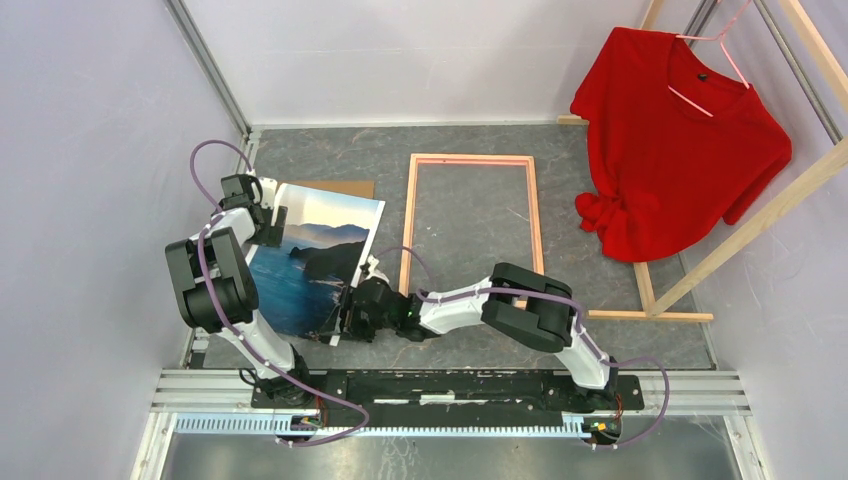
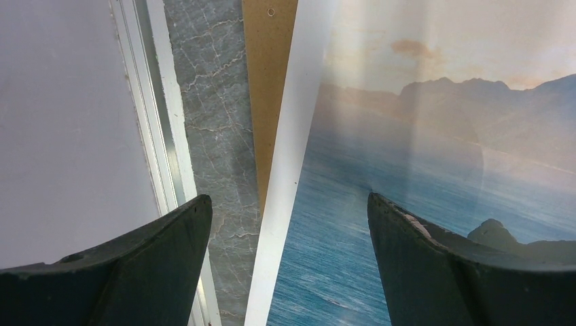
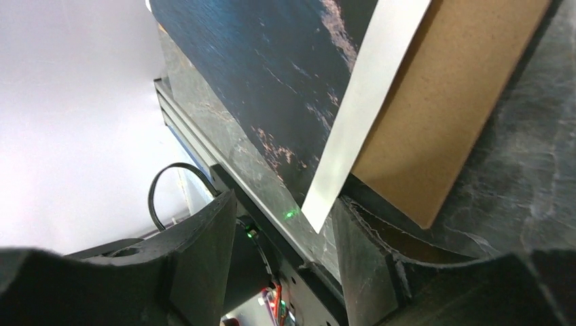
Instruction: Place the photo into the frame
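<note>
Blue-toned photo [image 1: 318, 262]: one edge between the left fingers [image 2: 136, 272], spread apart; corner between the right fingers [image 3: 197, 265], also apart

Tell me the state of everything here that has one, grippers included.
photo: lying on the backing board, outside the frame.
frame: empty, lying flat.
red shirt: hanging on the rack.
left gripper: open, astride the photo's edge.
right gripper: open at the photo's near corner.

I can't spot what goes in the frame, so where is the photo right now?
In the top view, the photo is on the left side of the table, partly over the brown backing board, just left of the frame.
</note>
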You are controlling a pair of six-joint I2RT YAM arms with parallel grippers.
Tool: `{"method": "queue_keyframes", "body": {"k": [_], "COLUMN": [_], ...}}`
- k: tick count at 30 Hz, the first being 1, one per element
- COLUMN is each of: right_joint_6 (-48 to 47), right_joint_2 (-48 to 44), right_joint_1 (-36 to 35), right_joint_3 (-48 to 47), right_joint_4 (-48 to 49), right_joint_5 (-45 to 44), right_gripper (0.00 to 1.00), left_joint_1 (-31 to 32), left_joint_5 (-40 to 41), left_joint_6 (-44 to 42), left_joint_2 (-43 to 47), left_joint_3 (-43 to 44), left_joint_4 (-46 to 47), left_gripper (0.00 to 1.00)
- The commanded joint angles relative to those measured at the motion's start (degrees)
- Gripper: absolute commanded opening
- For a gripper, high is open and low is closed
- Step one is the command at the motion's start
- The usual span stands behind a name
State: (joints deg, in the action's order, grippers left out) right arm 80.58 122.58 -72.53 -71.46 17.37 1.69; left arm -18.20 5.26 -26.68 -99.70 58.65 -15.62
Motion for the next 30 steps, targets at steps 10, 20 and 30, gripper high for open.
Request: {"method": "queue_keyframes", "body": {"k": [10, 20, 30], "right_joint_6": [-1.3, -1.0, -23.9], "right_joint_2": [0.7, 2.6, -4.4], "right_joint_1": [0.4, 1.4, 6.0], "right_joint_3": [1.9, -1.0, -7.0], "right_joint_4": [15.8, 13.4, 0.5], "right_joint_5": [-6.1, -3.6, -5.0], "right_gripper": [0.47, 0.38, 0.00], "left_joint_1": [0.6, 0.5, -0.4], "left_joint_5": [-2.8, -2.9, -4.6], "left_joint_6": [-2.2, -2.8, -0.9], "left_joint_2": [-2.2, -0.9, 0.6], "left_joint_3": [-2.7, -2.8, 1.1], "left_joint_4": [-7.2, -8.3, -12.0], "left_gripper": [0.91, 0.91, 0.95]}}
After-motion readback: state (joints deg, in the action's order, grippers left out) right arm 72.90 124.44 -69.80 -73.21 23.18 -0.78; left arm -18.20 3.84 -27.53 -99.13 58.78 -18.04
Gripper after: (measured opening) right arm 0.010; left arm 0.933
